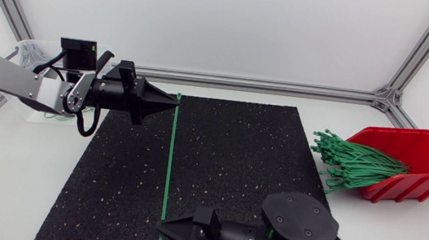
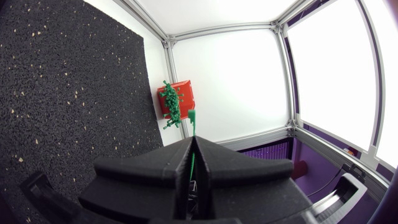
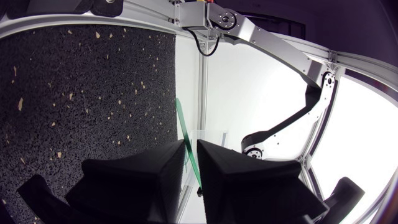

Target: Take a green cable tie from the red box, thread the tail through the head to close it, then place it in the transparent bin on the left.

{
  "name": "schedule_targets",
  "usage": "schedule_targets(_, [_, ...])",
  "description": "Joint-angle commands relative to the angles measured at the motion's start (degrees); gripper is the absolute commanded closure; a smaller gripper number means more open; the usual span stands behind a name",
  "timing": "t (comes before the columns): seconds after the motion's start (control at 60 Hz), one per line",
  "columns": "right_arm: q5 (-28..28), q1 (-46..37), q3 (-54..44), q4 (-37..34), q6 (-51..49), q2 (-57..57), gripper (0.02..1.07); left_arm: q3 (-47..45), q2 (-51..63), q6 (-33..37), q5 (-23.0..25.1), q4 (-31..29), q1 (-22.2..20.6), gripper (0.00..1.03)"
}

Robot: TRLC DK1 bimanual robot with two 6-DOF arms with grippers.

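Note:
A single green cable tie (image 1: 170, 164) runs straight across the black mat (image 1: 234, 163). My left gripper (image 1: 174, 103) is shut on its far end, and a short green stub (image 2: 191, 118) pokes out past the closed fingertips (image 2: 193, 140). My right gripper (image 1: 162, 228) sits at the tie's near end. There the tie (image 3: 180, 115) passes through the narrow gap between its fingers (image 3: 191, 149), lying against one finger with a sliver of space to the other. The red box (image 1: 410, 164) stands at the right with a bundle of green ties (image 1: 353, 162) spilling from it.
The transparent bin (image 1: 36, 53) stands at the back left, mostly hidden behind my left arm. Aluminium frame rails (image 1: 284, 86) run along the table's back edge. White table surface (image 1: 334, 217) lies between the mat and the red box.

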Motion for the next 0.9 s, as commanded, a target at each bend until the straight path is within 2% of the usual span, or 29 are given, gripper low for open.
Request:
schedule_targets(0.0, [0.2, -0.6, -1.2, 0.8, 1.0, -0.3, 0.87, 1.0, 1.0, -0.6, 0.6, 0.4, 0.1, 1.0])
schedule_targets(0.35, [0.3, -1.1, -1.4, 0.8, 1.0, -0.4, 0.89, 0.8, 0.8, -0.6, 0.4, 0.6, -0.1, 1.0])
schedule_targets(0.467, [0.2, -1.1, -1.5, 0.8, 1.0, -0.4, 0.91, 0.8, 0.8, -0.6, 0.4, 0.6, -0.3, 1.0])
schedule_targets(0.517, [-0.3, -1.0, -1.8, 0.8, 1.0, -0.3, 1.01, 0.7, 0.8, -0.6, 0.4, 0.6, -0.4, 1.0])
schedule_targets(0.717, [-0.4, -1.0, -1.5, 0.7, 1.2, -0.3, 1.01, 0.2, 0.8, -0.5, 0.4, 1.4, -0.8, 1.0])
schedule_targets(0.8, [-0.5, -1.1, -0.8, 0.4, 4.7, -0.5, 1.01, -0.4, 0.7, -0.5, 0.4, 2.2, -0.8, 1.0])
schedule_targets(0.883, [-0.4, -1.2, 1.1, -0.9, 12.1, -1.7, 1.01, -0.8, 0.6, -0.5, 0.3, 3.3, -0.8, 1.0])
